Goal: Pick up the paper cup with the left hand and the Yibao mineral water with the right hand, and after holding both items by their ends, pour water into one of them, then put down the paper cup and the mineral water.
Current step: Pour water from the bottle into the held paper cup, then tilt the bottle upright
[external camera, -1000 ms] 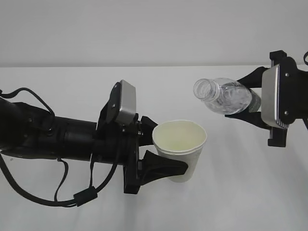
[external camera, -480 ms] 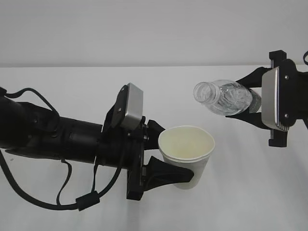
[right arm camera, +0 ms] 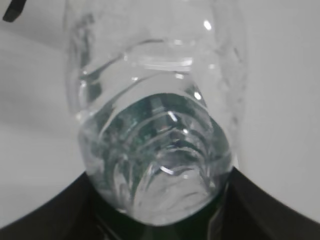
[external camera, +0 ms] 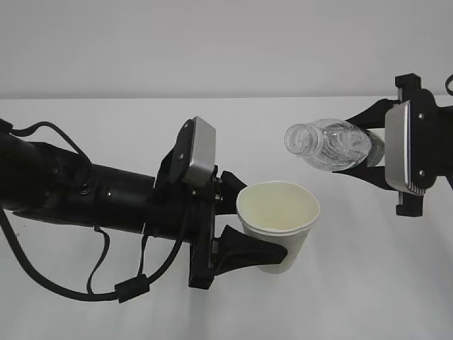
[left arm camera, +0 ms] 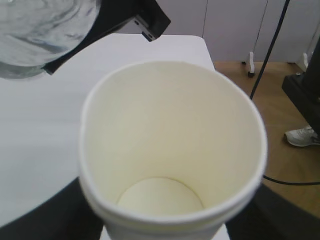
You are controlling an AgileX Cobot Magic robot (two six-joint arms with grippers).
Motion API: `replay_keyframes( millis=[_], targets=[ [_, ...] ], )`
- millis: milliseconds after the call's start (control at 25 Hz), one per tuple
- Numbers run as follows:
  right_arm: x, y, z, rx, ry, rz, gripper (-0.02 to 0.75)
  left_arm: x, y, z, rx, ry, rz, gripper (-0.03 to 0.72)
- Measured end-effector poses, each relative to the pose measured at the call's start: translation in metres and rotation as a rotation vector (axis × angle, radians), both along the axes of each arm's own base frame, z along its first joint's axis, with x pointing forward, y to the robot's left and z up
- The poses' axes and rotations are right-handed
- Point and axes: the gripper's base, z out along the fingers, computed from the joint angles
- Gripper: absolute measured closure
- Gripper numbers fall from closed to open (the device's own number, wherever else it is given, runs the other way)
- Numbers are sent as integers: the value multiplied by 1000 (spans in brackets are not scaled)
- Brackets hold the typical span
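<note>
Left hand [external camera: 244,227]: black gripper on a cabled arm, nearest the exterior camera, fingers closed around the lower wall of the paper cup [external camera: 277,225], holding it clear of the white table [external camera: 354,297]. Paper cup: white, upright, mouth open upward; the left wrist view shows its cream interior empty. Yibao mineral water [external camera: 329,144]: clear ribbed bottle, capless, lying nearly horizontal, neck above and just right of the cup rim. Right hand [external camera: 371,152]: farther right, clamped on the bottle's base end.
</note>
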Motion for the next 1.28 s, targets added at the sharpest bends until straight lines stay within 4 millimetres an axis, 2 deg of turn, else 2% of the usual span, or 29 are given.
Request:
replay_keyframes(
  millis=[1280],
  targets=[
    [1,-3,-1,-115,-85,42,302,3,-2,2,21,-32,-18,214]
  ],
)
